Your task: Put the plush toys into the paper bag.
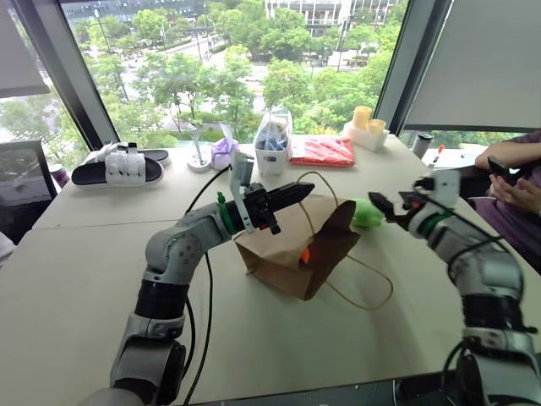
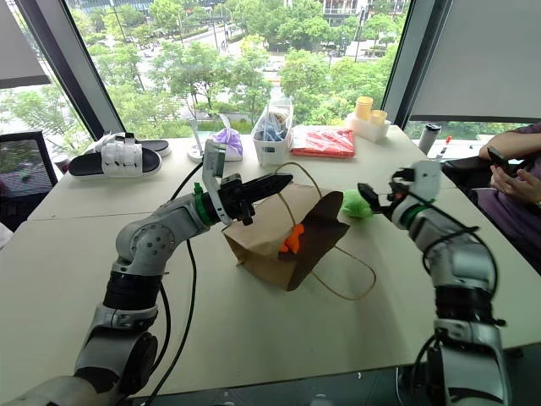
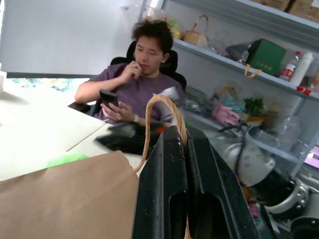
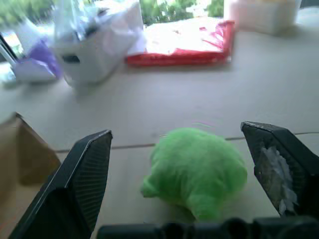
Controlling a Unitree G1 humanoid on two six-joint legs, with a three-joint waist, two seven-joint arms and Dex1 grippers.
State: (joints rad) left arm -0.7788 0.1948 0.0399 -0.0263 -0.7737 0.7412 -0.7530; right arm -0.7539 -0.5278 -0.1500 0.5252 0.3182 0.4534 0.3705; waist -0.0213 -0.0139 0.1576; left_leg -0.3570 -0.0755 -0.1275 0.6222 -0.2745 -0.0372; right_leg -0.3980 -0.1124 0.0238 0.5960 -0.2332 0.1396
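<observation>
Two grippers are seen above a pale table [image 1: 76, 279]: the left gripper [image 1: 306, 189], pressed together on one twine handle [image 3: 158, 102], at frame centre; the right gripper [image 4: 184, 164], spread wide, at right. One paper bag [image 1: 279, 254] lies centrally, one orange plush toy [image 2: 292, 238] showing in its mouth. One green plush toy [image 4: 195, 170] rests beside the bag, ahead of the spread fingers. Windows and trees fill the upper frame; one seated person [image 3: 134, 84] is seen at right.
</observation>
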